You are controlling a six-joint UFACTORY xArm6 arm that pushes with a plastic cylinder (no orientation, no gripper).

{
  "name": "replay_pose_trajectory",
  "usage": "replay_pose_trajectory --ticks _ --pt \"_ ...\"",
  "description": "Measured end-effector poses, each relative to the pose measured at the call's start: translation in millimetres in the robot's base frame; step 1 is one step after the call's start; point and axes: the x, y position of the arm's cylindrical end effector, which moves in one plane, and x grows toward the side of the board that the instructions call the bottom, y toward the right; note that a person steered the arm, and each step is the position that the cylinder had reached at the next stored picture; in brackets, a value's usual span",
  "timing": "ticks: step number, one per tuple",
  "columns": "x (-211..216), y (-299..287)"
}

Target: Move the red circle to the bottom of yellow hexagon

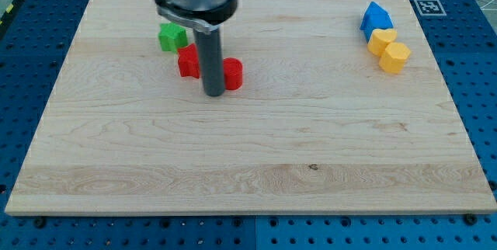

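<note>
The red circle (232, 74) lies on the wooden board left of centre, partly hidden by my rod. My tip (213, 93) stands right against the circle's left side. The yellow hexagon (394, 57) lies far off at the view's upper right, with a second yellow block (380, 41) touching it above-left. A second red block (187, 61) of jagged shape sits just left of the rod.
A green block (172, 36) lies above-left of the red blocks. A blue block (375, 18) sits above the yellow pair. The board's right edge (446, 71) runs close to the yellow blocks. A marker tag (426, 6) lies off the board.
</note>
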Motion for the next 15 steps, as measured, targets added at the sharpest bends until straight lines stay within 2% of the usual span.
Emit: replay_pose_trajectory --ticks 1,2,3,4,10,12,14,15 --pt "-11 10" --pt "-32 -20" --pt "-52 -26" --pt "-53 -2" --pt "-21 138" --pt "-15 62" --pt "25 145" --pt "26 176"
